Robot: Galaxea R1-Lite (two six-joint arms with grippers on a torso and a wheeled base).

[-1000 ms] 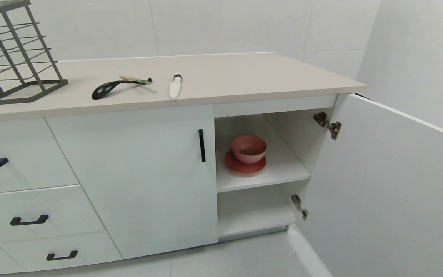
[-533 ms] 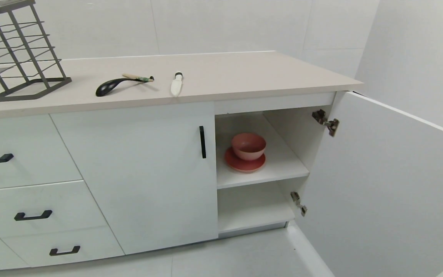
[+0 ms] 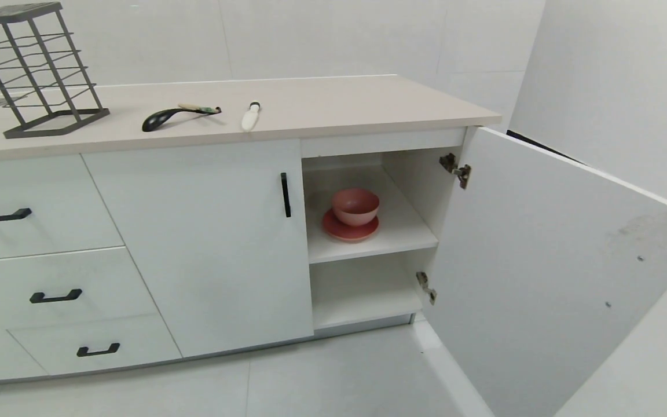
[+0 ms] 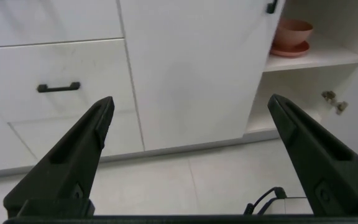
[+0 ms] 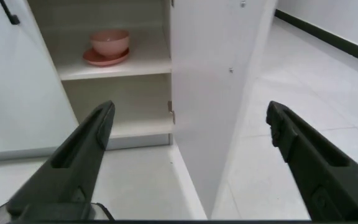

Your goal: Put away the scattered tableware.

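— Where did we find the tableware?

— We recorded a pink bowl [image 3: 355, 205] sitting on a red plate [image 3: 350, 233]. Both were on the upper shelf [image 3: 409, 227] of the cabinet, left of the open right door [image 3: 542, 260]. On the countertop [image 3: 339, 104], further left, we noted a black spoon [image 3: 160, 120]. A wooden-handled utensil [image 3: 197, 108] lay at the end of its handle, apparently touching it. Just to the right, apart from both, lay a white utensil [image 3: 250, 117] with a dark tip.

— And the grippers?

— We saw the left gripper [image 4: 191, 102] with its fingers spread wide and nothing between them. It hung low, near the closed left door [image 4: 191, 62] and the drawers [image 4: 55, 68]. The right gripper [image 5: 190, 111] was likewise spread wide and held nothing. It hung near the edge of the open right door, with the bowl and plate farther off on their shelf.

— Anything else on the countertop?

— A dark wire rack [image 3: 38, 69] stood at the far left, well apart from the utensils.
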